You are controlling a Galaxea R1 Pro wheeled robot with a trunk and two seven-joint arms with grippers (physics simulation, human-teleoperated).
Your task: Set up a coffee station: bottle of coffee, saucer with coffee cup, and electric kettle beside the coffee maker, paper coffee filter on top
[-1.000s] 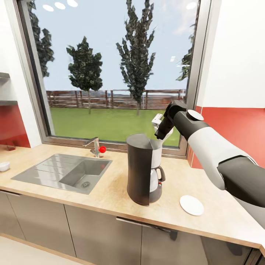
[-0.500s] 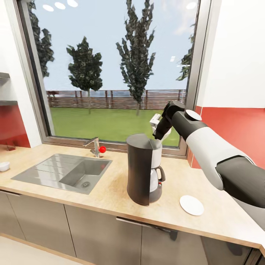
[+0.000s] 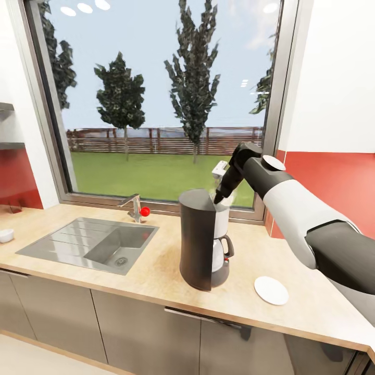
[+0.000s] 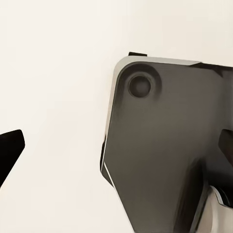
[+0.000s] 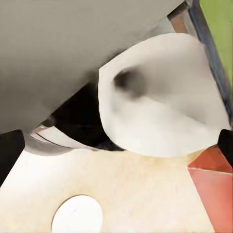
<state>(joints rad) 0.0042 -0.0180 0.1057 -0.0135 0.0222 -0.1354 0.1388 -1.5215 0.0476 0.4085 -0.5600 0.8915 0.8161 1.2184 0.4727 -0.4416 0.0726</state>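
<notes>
Your right gripper (image 3: 217, 197), fingers spread, hovers over the coffee maker (image 3: 200, 239); the paper coffee filter (image 5: 160, 104) lies atop it. Retreat carelessly and you could knock it off.

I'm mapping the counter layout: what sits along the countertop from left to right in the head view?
White dish at the edge → sink → tap → coffee maker → saucer.

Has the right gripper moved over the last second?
Yes. The right gripper has shifted slightly left over the coffee maker top, judged against the window frame.
</notes>
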